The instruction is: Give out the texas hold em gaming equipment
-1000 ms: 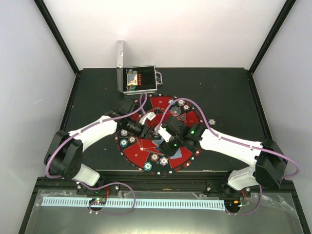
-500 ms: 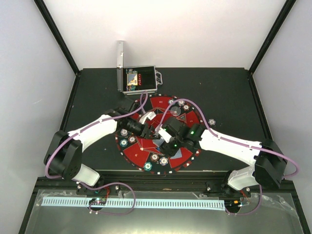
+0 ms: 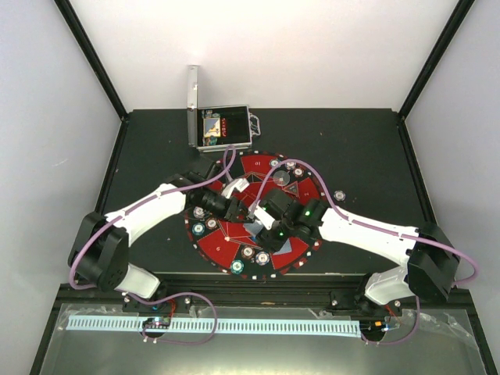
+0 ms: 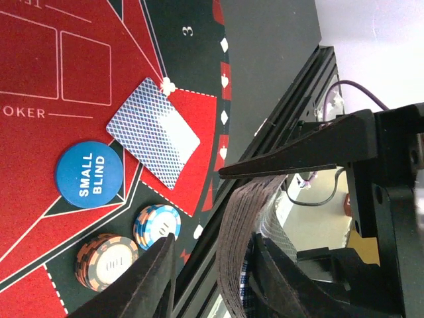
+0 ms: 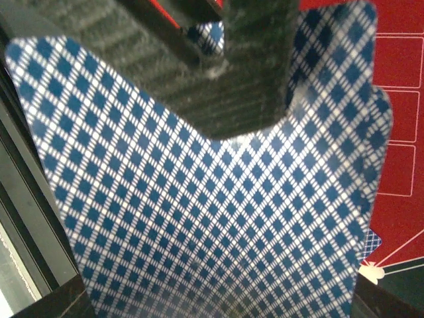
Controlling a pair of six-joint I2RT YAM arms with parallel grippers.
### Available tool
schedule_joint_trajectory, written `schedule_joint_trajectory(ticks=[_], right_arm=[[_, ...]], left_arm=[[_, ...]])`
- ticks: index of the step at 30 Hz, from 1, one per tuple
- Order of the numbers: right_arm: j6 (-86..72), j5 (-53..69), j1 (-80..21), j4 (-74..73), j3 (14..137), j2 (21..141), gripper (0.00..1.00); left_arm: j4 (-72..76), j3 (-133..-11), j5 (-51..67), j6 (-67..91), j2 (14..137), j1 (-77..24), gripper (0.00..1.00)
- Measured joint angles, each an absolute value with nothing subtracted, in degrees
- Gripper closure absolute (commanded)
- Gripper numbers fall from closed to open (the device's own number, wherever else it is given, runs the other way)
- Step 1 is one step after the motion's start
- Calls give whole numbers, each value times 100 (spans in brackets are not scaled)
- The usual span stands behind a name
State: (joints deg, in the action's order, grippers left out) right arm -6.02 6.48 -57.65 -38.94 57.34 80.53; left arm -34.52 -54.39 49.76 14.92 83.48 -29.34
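A bowed deck of blue-checked playing cards (image 5: 199, 218) fills the right wrist view, with my right gripper (image 5: 218, 306) shut on it across its width. In the left wrist view the deck's edge (image 4: 233, 252) stands between the jaws of my left gripper (image 4: 218, 268). One finger rests against its checked back and the other finger (image 4: 159, 278) stays a gap away, so it is open. Both grippers meet over the middle of the mat (image 3: 223, 248): the left gripper (image 3: 239, 209) and the right gripper (image 3: 261, 216). One card (image 4: 154, 132) lies face down on the mat beside a blue "small blind" disc (image 4: 91, 174) and two chip stacks (image 4: 156, 225) (image 4: 106, 260).
The open silver case (image 3: 223, 127) stands behind the mat. Chips sit around the mat's rim (image 3: 198, 229) (image 3: 247, 252) (image 3: 291, 165), and one chip (image 3: 339, 195) lies off it to the right. Another card (image 3: 287, 248) lies at the mat's near right. The table's black rail (image 4: 278, 119) runs close by.
The left gripper's jaws have narrowed around the deck. Both arms have stayed almost where they were, and the right gripper's hold is the same.
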Motion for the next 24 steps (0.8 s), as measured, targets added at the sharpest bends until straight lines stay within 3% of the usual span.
schedule_joint_trajectory(ticks=[15, 24], right_arm=[[-585, 613, -5780, -3894, 5673, 8075, 40], [-613, 591, -5780, -3872, 5658, 8090, 40]], left_arm=[[-3533, -5457, 5002, 1457, 8228, -2934, 94], [-3605, -5485, 5015, 1450, 8125, -2923, 99]])
